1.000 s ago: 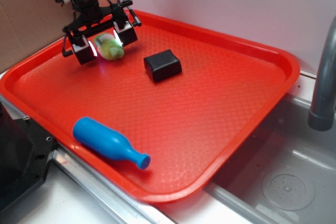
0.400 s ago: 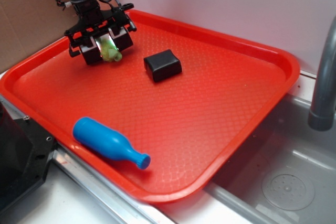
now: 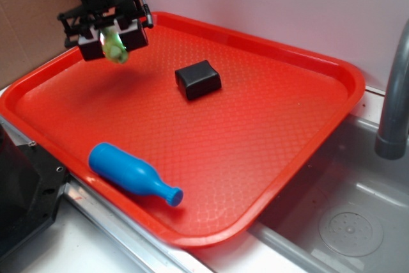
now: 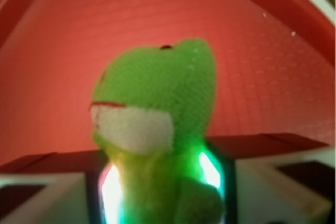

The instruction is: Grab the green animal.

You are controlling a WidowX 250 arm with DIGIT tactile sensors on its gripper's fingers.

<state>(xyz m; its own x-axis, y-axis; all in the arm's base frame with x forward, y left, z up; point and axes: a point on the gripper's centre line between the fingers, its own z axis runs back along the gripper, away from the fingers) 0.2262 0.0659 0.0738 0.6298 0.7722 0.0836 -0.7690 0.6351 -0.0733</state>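
Note:
The green animal is a small fuzzy green plush with a whitish patch. My gripper is shut on it and holds it in the air above the far left corner of the red tray. In the wrist view the green animal fills the middle of the frame, squeezed low down between my two lit fingers, its head and white patch sticking out beyond them over the tray floor.
A black block lies on the tray to the right of my gripper. A blue bottle-shaped toy lies near the tray's front edge. A grey faucet post and a metal sink are at the right. Brown cardboard stands behind at left.
My gripper closed on the green animal on the tray, then rose and moved a little left with it. The animal is off the tray floor now.

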